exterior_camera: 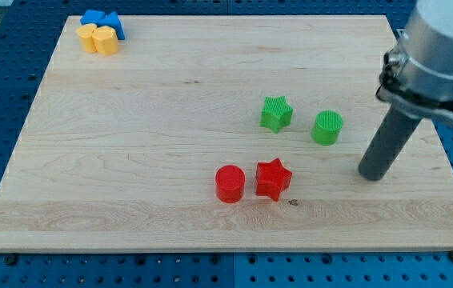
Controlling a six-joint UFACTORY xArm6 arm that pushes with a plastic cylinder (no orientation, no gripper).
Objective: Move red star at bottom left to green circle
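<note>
The push has not begun, as I judge it: my tip (373,174) rests on the pale wooden tabletop (146,152) at the right, apart from every block and just right of the ridged green plastic circle (327,127). The tool is a plain dark rod, so it has no jaws to spread or press together, and it pinches nothing.

The red plastic star (273,178) lies near the front edge, close beside the red plastic cylinder (230,183) on its left. The circle is farther back and to its right.

The next move calls for bringing my tip round to the star's near-left side (between the two red blocks, a narrow place), then pushing toward the circle. The green plastic star (275,114) lies left of the circle, close to the path.
</note>
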